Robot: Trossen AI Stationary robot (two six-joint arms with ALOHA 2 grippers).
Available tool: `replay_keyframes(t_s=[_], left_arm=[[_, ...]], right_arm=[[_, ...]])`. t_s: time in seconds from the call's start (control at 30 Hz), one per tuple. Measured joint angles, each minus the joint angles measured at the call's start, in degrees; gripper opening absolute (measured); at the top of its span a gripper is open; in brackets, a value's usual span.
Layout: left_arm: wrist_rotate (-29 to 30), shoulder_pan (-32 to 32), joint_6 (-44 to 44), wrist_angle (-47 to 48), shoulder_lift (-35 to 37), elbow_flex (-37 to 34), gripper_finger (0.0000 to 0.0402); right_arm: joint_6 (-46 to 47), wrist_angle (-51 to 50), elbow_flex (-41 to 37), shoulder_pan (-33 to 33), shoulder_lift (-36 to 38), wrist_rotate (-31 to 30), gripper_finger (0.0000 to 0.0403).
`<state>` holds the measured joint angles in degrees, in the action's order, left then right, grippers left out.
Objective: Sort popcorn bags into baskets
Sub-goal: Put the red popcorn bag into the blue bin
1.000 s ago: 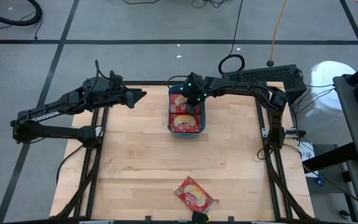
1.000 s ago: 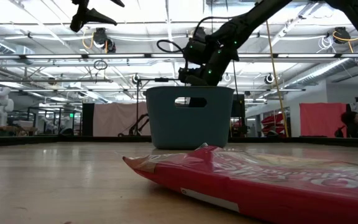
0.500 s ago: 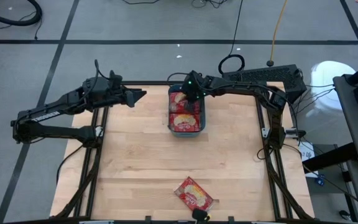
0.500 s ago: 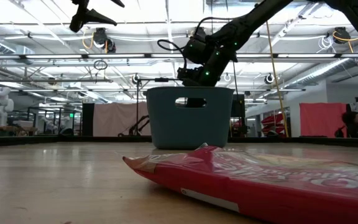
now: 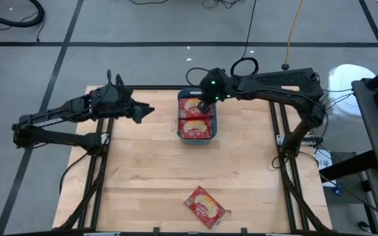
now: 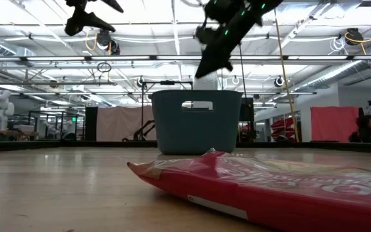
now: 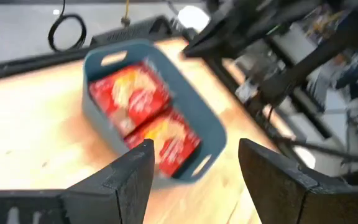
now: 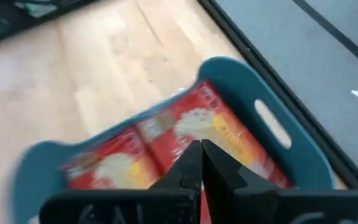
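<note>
Popcorn bags (image 5: 195, 118) under (closed) right gripper (image 5: 204, 100).

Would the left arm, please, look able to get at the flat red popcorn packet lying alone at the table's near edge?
Probably yes. The flat red popcorn packet lies alone on bare wooden table, with nothing over or beside it. The left hand, open and empty, hovers near the far edge, so it faces a long but unobstructed reach.

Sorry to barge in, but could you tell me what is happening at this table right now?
The robot is sorting popcorn bags into a teal basket at the table's far side. Two bags lie inside it. The right hand hangs shut and empty above the basket's far end. The left hand waits open in the air to the basket's left, holding nothing. One more popcorn bag lies on the table near the front edge.
</note>
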<state>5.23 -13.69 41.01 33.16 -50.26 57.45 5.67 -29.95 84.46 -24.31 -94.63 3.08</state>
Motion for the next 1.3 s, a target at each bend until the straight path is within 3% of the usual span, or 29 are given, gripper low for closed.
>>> replay_keyframes(t_s=[0.23, 0.37, 0.53, 0.73, 0.93, 1.17, 1.3], left_arm=[[-0.66, 3.63, -1.79, 7.34, 0.0, 0.0, 0.0234], [-1.94, 8.37, -1.3, 5.77, -1.36, 0.02, 0.0234], [-4.36, 19.44, 1.45, -4.36, -8.48, 0.09, 0.0234], [-3.4, 30.63, 6.8, -21.46, -23.05, 0.44, 0.0234], [-0.63, 35.97, 12.71, -20.55, -38.47, 9.74, 0.0234], [0.79, 38.37, 14.38, -8.2, -54.31, 27.25, 0.0234], [0.8, 38.64, 22.37, -3.25, -60.92, 32.17, 0.0234]], right_arm=[[3.08, -10.14, 0.03, 4.72, 10.31, 0.11, 0.0], [3.11, -13.33, 0.03, 7.86, 15.09, 0.44, 0.0], [4.81, -16.91, 0.03, 10.78, 20.04, 6.24, 0.0], [9.18, -24.56, -1.43, 15.16, 26.19, 11.36, 0.0], [10.2, -24.2, -8.58, 19.71, 34.73, 12.21, 0.0], [12.67, -21.92, -19.41, 22.21, 43.52, 12.22, 0.0], [14.89, -19.85, -24.73, 24.43, 46.67, 12.27, 0.0]])
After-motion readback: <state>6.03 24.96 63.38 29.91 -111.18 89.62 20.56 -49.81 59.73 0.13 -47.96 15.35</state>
